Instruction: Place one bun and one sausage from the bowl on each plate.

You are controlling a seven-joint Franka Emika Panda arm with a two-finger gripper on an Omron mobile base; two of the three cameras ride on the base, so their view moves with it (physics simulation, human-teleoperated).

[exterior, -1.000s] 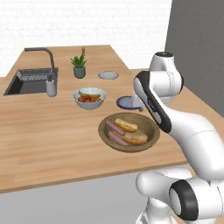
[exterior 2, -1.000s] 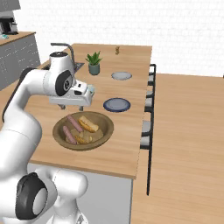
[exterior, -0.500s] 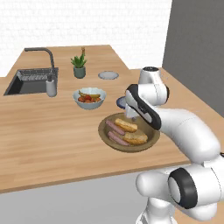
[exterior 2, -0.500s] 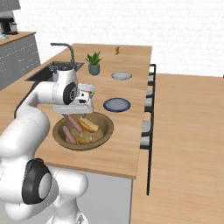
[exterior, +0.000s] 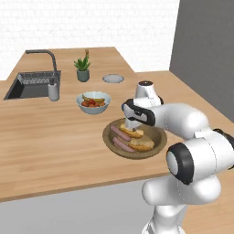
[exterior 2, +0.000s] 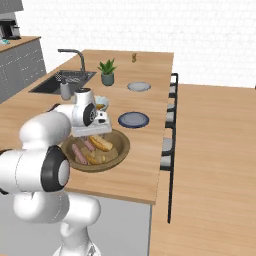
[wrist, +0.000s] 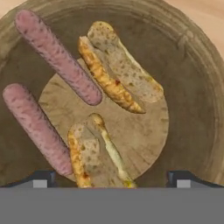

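Since the earlier frames the arm has swung down from beside the blue plate; its hand now hangs low over the bowl (exterior: 134,138).

Left base view: the jaws (exterior: 130,128) sit just above the buns, their spread hidden by the hand; two sausages (exterior: 119,133) lie side by side on the bowl's left, long axes running from far left to near right; two buns (exterior: 140,144) lie to their right; the bowl rests on the wooden counter (exterior: 50,146), with a white fruit bowl (exterior: 93,101), a potted plant (exterior: 82,69), a pale grey plate (exterior: 113,78) and a sink (exterior: 31,86) farther back.

Right base view: the blue-rimmed plate (exterior 2: 133,119) lies bare just beyond the bowl (exterior 2: 118,150); the pale plate (exterior 2: 139,86) lies farther off, also bare; sausages and buns all lie in the bowl.

Hand view: the jaws (wrist: 111,180) stand wide apart, holding nothing; between the tips lies the near bun (wrist: 92,154), its long axis running away from the camera; the far bun (wrist: 118,68) and both sausages (wrist: 57,56) slant from upper left to lower right.
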